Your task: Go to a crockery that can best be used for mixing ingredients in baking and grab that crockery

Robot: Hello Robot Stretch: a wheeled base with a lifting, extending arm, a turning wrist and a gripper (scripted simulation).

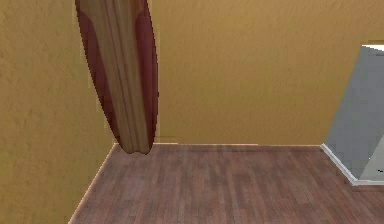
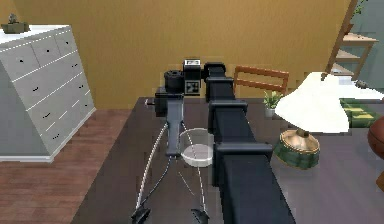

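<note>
Forward view: a long board of pale wood with dark red edges leans down from the top edge into the corner of two ochre walls, and its lower tip ends just below the skirting line. Dark wooden floor fills the lower part, and the side of a pale grey cabinet stands at the right edge. Arm side view: the dark arm rises from the bottom edge over a dark table and ends at two white marker squares. Left of them sits the gripper, whose two thin fingers run down the picture over the tabletop. A small, shallow, clear bowl with a pale rim lies at the fingers, just beside the arm's left flank. Whether it rests on the table or hangs clear of it cannot be told, so it cannot be told whether the gripper holds anything, nor how far apart its fingers are set. Right of the arm, a lamp with a wide white shade stands on the table on a round green base. A small potted plant stands near it. A wooden chair shows at the table's far edge. At the left, a white chest of drawers stands against the wall and bears a small plant on top.
</note>
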